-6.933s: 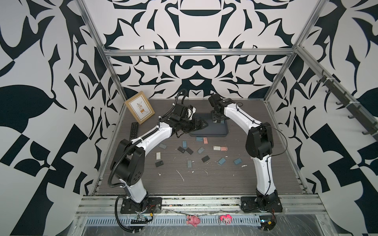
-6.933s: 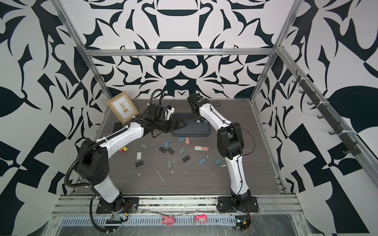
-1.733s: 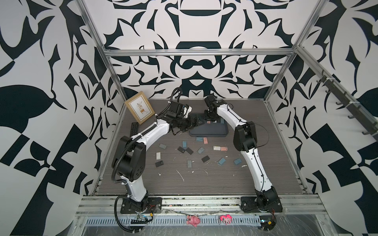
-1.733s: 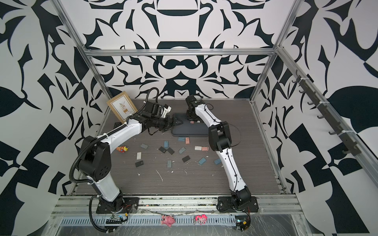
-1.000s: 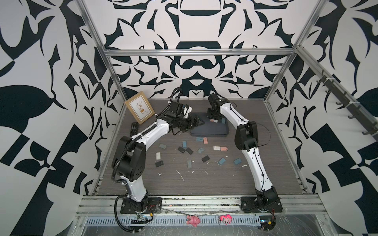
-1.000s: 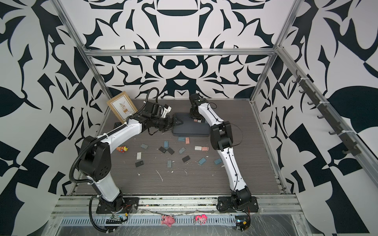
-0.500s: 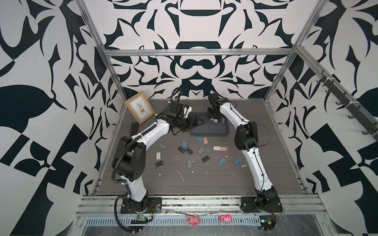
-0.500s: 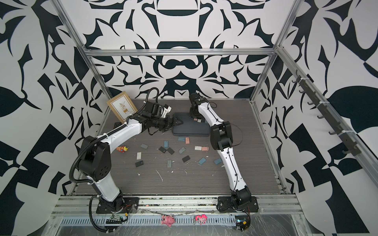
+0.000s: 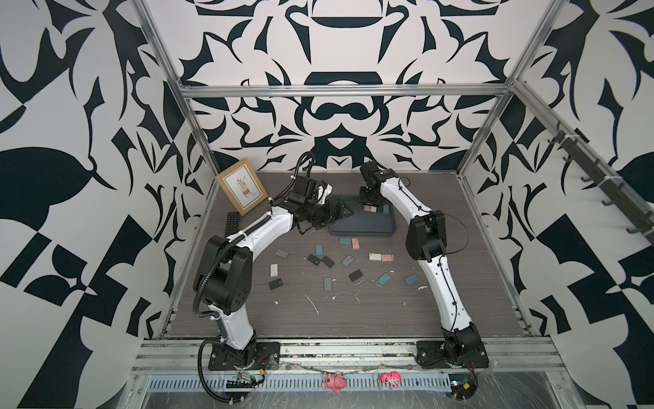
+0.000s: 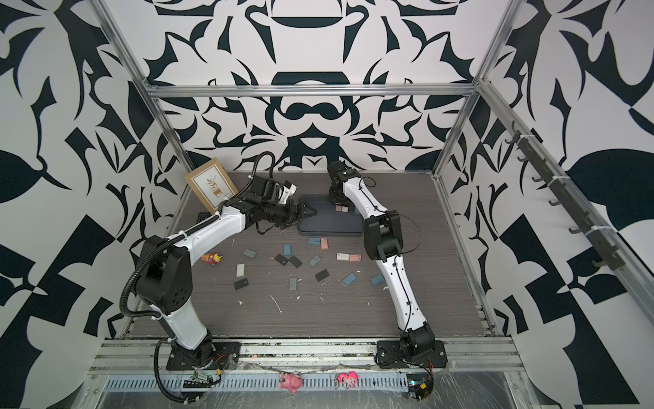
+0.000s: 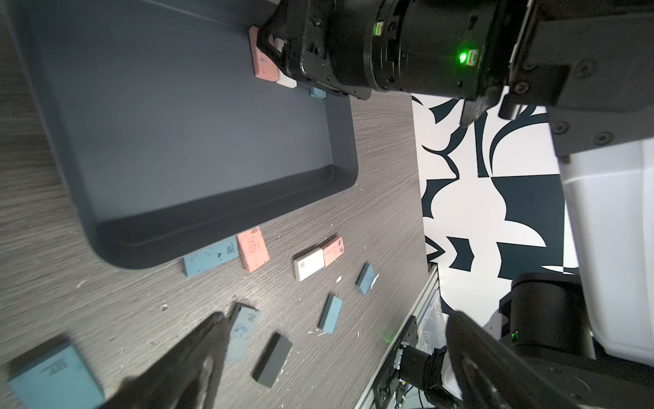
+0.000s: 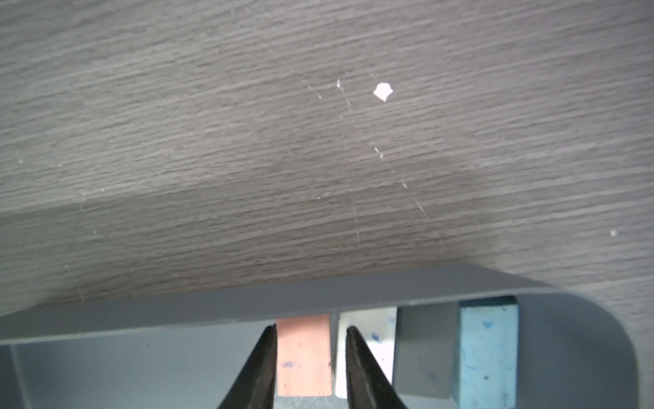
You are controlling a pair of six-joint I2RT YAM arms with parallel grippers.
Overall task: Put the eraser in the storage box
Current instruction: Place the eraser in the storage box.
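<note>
Erasers (image 11: pixel 208 256) with "4B" labels; right gripper (image 12: pixel 310 331) slack around pink eraser (image 12: pixel 304 357); left gripper (image 11: pixel 334 315) agape.

I see the pink eraser (image 12: pixel 304 356) lying flat inside the storage box (image 12: pixel 212 308), close by its wall. Box: shallow, dark grey, rounded corners.

"4b" on blue eraser (image 11: pixel 208 260), pink eraser (image 11: pixel 252 249), white eraser (image 11: pixel 308 263)

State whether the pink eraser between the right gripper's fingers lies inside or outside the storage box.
Inside: the pink eraser rests on the storage box floor, by its wall, beside a white eraser.
</note>
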